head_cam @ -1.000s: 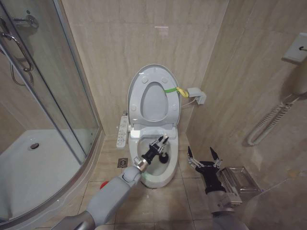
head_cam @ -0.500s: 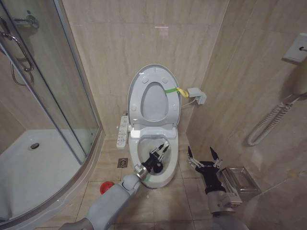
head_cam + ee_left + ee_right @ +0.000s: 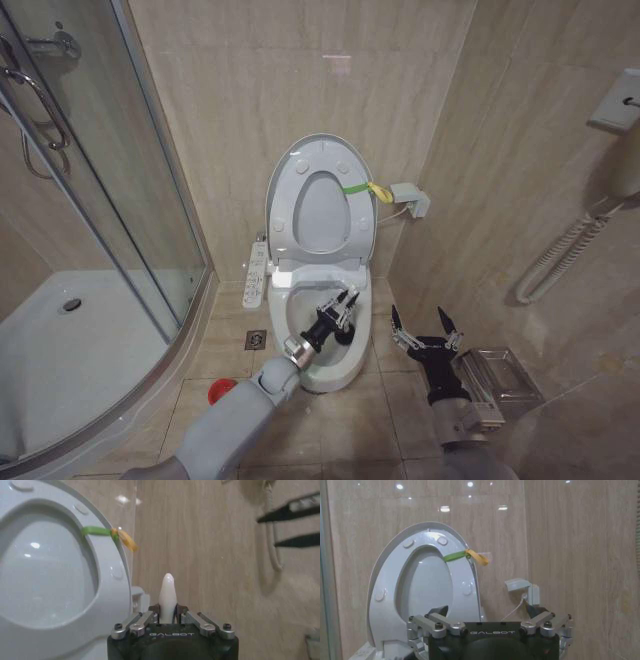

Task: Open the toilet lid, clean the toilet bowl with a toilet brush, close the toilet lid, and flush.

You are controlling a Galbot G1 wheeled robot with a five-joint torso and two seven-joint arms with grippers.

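The toilet lid [image 3: 320,212] stands upright against the wall behind the raised ring seat [image 3: 284,190], and a green-and-yellow band [image 3: 366,188] is tied at their edge. The white toilet bowl [image 3: 300,372] lies uncovered below. My left gripper [image 3: 340,306] hovers over the bowl's right half, shut on the toilet brush, whose white handle [image 3: 168,590] pokes up between the fingers. The bristle head is visible just below the gripper. My right gripper [image 3: 425,333] stands open to the right of the bowl, above the floor, holding nothing. In the right wrist view the lid [image 3: 427,588] faces it.
A glass shower enclosure [image 3: 110,230] and its white tray [image 3: 70,350] take up the left. A red cup holder [image 3: 222,388] sits on the floor by my left arm. A control panel [image 3: 256,272] hangs beside the bowl. A metal rack [image 3: 498,374] stands at the right wall.
My left gripper with the brush dipped toward the bowl's front, then came back up and a little to the right. The right arm has not moved.
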